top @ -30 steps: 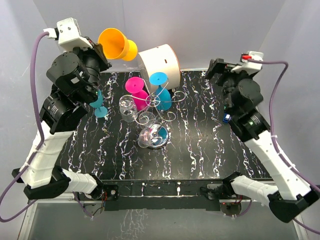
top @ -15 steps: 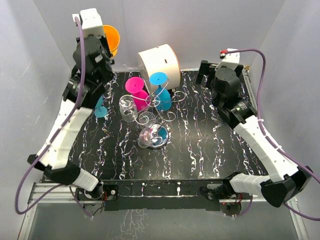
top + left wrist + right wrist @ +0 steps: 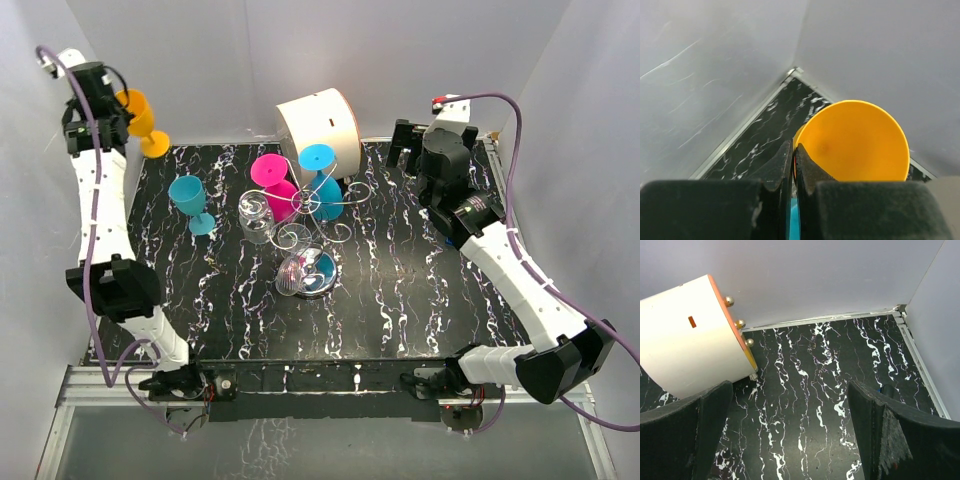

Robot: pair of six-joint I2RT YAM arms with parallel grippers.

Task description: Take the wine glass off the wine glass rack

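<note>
— Where does the wine glass rack (image 3: 312,205) stand?
— In the middle of the table (image 3: 420,300), on its shiny round base. A clear glass (image 3: 255,215), a pink glass (image 3: 268,172) and a blue glass (image 3: 318,160) hang from its arms. A teal glass (image 3: 190,198) stands on the table to its left.
— And the arms?
— The right gripper (image 3: 790,405) hangs over the far right of the table, spread wide and holding nothing, with a white drum (image 3: 690,345) to its left. The left gripper (image 3: 794,150) is pinched on the edge of the orange wine glass (image 3: 855,142), up over the far left corner and well apart from the rack.
</note>
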